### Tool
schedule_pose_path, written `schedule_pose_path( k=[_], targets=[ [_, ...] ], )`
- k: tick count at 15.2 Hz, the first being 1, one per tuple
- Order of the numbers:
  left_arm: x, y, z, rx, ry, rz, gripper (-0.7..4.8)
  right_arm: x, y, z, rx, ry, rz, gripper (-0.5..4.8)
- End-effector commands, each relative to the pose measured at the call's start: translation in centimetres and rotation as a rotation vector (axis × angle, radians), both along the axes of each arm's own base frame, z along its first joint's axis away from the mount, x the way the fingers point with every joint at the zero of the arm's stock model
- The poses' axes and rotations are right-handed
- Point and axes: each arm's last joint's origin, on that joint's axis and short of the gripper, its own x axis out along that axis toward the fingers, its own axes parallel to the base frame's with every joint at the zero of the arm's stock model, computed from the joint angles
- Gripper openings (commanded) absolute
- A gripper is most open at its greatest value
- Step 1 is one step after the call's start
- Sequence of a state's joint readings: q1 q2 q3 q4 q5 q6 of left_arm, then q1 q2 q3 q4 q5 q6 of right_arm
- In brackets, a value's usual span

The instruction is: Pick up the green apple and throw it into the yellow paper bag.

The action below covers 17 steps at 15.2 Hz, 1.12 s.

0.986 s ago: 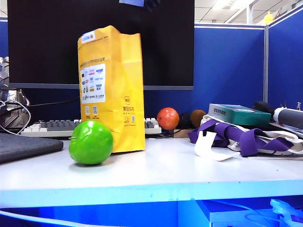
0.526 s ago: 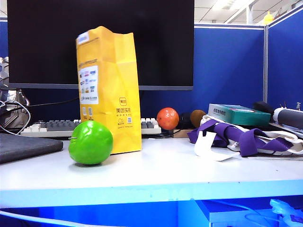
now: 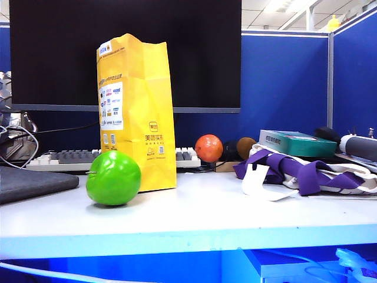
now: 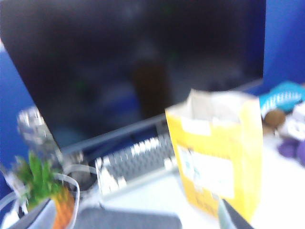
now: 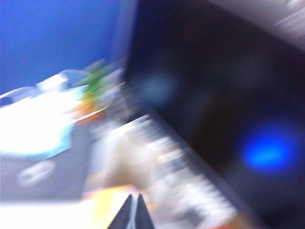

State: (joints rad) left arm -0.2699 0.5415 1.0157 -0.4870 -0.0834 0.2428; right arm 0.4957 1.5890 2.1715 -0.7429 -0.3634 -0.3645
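Note:
The yellow paper bag (image 3: 138, 118) stands upright on the white table, its open top also showing in the left wrist view (image 4: 217, 152). The green apple rests against the bag's front left. Neither gripper appears in the exterior view. My left gripper shows two blurred fingertips, one near the bag's lower corner. My right gripper (image 5: 134, 210) is shut with nothing between its tips, above a blurred keyboard and a yellowish patch.
A big dark monitor (image 3: 177, 53) and a keyboard (image 3: 70, 158) stand behind the bag. An orange fruit (image 3: 208, 147), a brown fruit (image 3: 245, 146), a teal box (image 3: 297, 141) and purple straps (image 3: 300, 171) lie at right. A dark pad (image 3: 32, 183) lies at left.
The bag has turned and shifted slightly left, showing a narrower face. The dark and blue part above the bag at the top edge has left the view. The green apple stayed put.

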Motion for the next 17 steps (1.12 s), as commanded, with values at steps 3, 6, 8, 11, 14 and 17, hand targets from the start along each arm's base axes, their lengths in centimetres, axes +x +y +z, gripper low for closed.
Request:
schedule_pose_path(
  k=[3, 6, 8, 11, 14, 17],
  targets=[
    [-1.0, 0.2, -0.2, -0.031, -0.062, -0.039, 4.79, -7.1, -4.4, -0.9, 0.124, -0.271, -0.19, -0.05],
    [-0.9, 0.1, -0.3, -0.033, -0.067, -0.045, 4.79, -9.4, -5.5, -7.6, 0.206, -0.247, -0.182, -0.05],
    [-0.1, -0.2, -1.4, -0.026, -0.051, -0.08, 4.79, -10.2, -6.1, -14.0, 0.234, -0.193, -0.225, -0.05],
    [1.4, -1.0, -4.2, -0.02, -0.015, -0.206, 4.79, -9.7, -5.8, -20.9, 0.213, -0.012, -0.233, -0.04],
    [2.8, -1.2, -7.8, -0.004, 0.098, -0.138, 4.79, -8.1, -5.0, -25.2, 0.091, 0.157, -0.256, -0.01],
    [3.3, -0.8, -8.8, 0.008, 0.111, 0.028, 4.79, -6.9, -4.3, -26.5, 0.053, 0.212, -0.264, -0.01]
  ],
)
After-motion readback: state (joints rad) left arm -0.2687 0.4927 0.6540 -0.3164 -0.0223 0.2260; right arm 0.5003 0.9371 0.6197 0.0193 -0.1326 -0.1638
